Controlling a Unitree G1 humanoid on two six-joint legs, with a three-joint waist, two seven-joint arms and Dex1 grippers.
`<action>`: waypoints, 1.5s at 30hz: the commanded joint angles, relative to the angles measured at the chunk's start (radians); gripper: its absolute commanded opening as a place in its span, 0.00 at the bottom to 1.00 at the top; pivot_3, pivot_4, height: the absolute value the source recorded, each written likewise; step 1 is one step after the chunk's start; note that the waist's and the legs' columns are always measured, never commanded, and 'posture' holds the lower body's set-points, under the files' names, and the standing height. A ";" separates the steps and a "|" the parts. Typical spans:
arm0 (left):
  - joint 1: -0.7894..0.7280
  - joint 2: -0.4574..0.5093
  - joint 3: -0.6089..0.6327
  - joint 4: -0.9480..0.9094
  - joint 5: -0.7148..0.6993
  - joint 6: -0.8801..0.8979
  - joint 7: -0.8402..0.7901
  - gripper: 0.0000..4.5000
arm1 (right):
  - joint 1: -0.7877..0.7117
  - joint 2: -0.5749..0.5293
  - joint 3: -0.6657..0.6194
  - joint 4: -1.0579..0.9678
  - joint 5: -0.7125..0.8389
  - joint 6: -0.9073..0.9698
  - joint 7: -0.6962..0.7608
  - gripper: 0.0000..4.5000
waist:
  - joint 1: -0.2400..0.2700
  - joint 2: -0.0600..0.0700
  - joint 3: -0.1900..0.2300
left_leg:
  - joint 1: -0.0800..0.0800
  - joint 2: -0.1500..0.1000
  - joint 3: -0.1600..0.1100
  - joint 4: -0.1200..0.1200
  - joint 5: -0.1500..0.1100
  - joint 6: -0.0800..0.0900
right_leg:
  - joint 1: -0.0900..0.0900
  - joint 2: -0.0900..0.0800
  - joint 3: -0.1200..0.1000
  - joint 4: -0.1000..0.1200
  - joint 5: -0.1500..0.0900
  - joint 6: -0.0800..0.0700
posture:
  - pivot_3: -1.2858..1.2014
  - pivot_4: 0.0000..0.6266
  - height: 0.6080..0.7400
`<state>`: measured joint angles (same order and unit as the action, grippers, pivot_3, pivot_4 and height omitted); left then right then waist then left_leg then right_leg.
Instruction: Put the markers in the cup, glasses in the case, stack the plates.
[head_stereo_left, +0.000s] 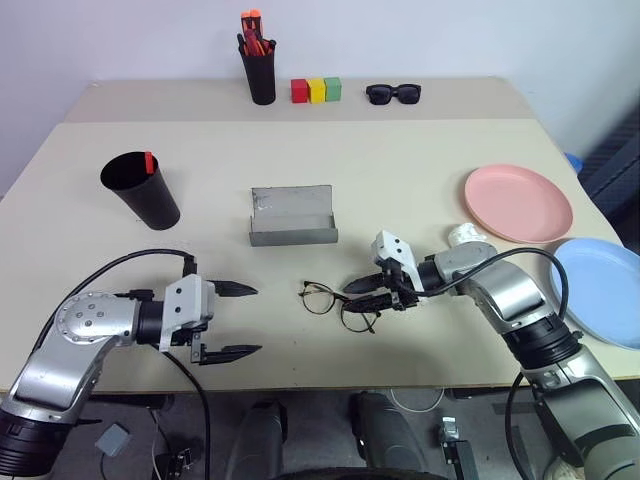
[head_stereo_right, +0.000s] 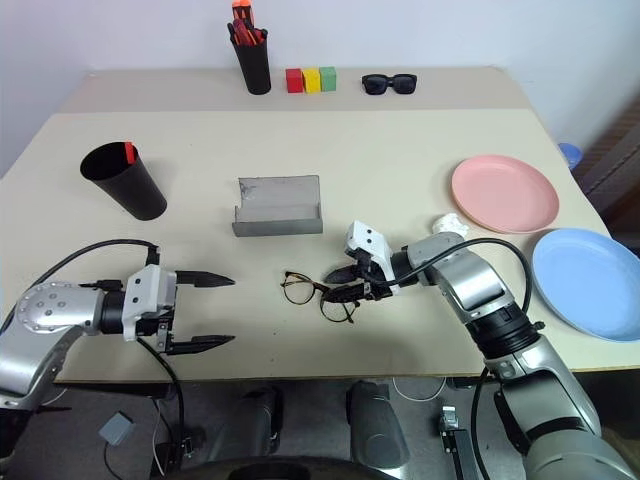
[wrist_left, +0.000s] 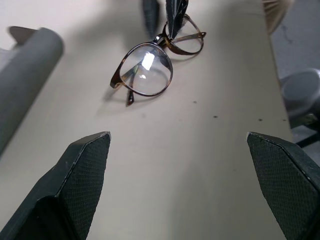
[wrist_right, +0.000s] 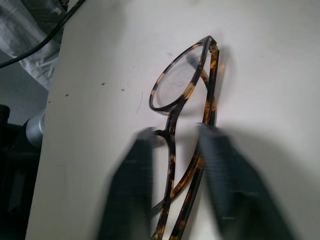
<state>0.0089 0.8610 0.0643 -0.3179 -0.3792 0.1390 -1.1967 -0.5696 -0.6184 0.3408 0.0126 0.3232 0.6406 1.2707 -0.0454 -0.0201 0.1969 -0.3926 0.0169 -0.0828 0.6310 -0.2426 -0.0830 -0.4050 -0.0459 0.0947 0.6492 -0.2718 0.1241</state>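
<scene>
Back row has a tall black pen holder (head_stereo_left: 260, 72), red, yellow and green blocks (head_stereo_left: 316, 90) and chunky black sunglasses (head_stereo_left: 393, 94), all well clear. The thin tortoiseshell wire-frame glasses (head_stereo_left: 338, 303) lie folded on the beige table (head_stereo_left: 400, 180) just in front of the open grey felt case (head_stereo_left: 292, 215), long axis running left-right. Right gripper (head_stereo_left: 372, 291) is closing around the glasses near the bridge; left gripper (head_stereo_left: 228, 321) hovers nearby, spread wide and empty.
</scene>
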 joint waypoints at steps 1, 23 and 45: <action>0.011 0.010 0.022 -0.012 0.002 -0.021 0.003 1.00 | -0.020 -0.019 0.001 -0.035 -0.003 0.013 0.012 0.09 | 0.000 0.000 0.000 | 0.000 0.000 0.000 0.000 0.000 0.000 | 0.000 0.000 0.000 0.000 0.000 0.000 | 0.52 0.24 1.00; 0.014 -0.006 -0.005 -0.001 0.023 -0.036 0.023 1.00 | -0.054 0.001 0.047 -0.078 -0.002 0.054 0.017 0.09 | 0.000 0.000 0.000 | 0.000 0.000 0.000 0.000 0.000 0.000 | 0.000 0.000 0.000 0.000 0.000 -0.001 | 0.52 0.24 1.00; 0.059 -0.004 -0.006 -0.039 0.024 -0.030 0.058 1.00 | -0.065 -0.005 0.092 -0.084 -0.013 0.068 0.052 0.09 | 0.000 0.000 0.000 | 0.000 0.000 0.000 0.000 0.000 0.000 | 0.000 0.000 0.000 0.000 -0.001 -0.001 | 0.52 0.24 1.00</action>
<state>0.0662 0.8586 0.0546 -0.3253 -0.3562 0.1194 -1.1457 -0.6140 -0.6190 0.4282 -0.0380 0.3153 0.7136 1.3165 -0.0457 -0.0201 0.1969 -0.3926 0.0170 -0.0826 0.6307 -0.2426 -0.0830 -0.4052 -0.0460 0.0947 0.6490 -0.2725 0.1229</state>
